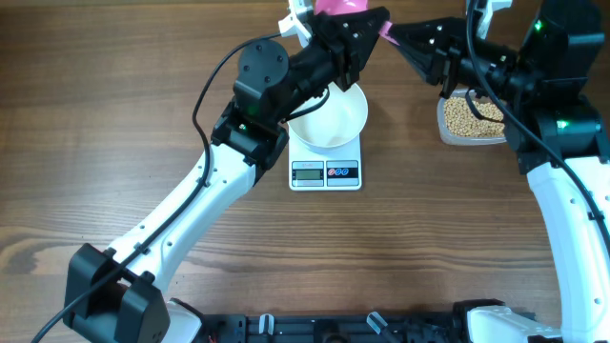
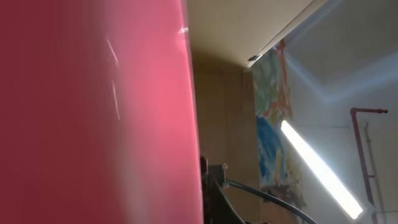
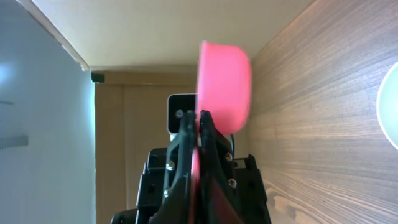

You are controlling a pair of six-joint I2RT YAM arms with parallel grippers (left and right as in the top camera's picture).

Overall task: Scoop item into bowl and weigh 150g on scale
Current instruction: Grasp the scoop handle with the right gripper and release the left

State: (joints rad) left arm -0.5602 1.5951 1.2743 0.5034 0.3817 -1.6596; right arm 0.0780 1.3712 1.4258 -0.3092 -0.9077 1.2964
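A pink scoop (image 1: 334,6) hangs in the air behind the white bowl (image 1: 356,107), which stands on the scale (image 1: 325,173). My left gripper (image 1: 360,25) is shut on the scoop. In the left wrist view the scoop's pink side (image 2: 93,112) fills the left half, against a dark finger (image 2: 211,194). My right gripper (image 1: 395,34) is shut on the scoop's thin pink handle. The cup of the scoop (image 3: 225,81) stands just past the right gripper (image 3: 198,134). The bowl's inside looks white and bare. The beans (image 1: 469,118) lie in a clear tub to the right.
The clear tub (image 1: 445,130) sits under the right arm, right of the scale. The bowl's rim (image 3: 392,106) shows at the right edge of the right wrist view. The left arm crosses the table diagonally from front left.
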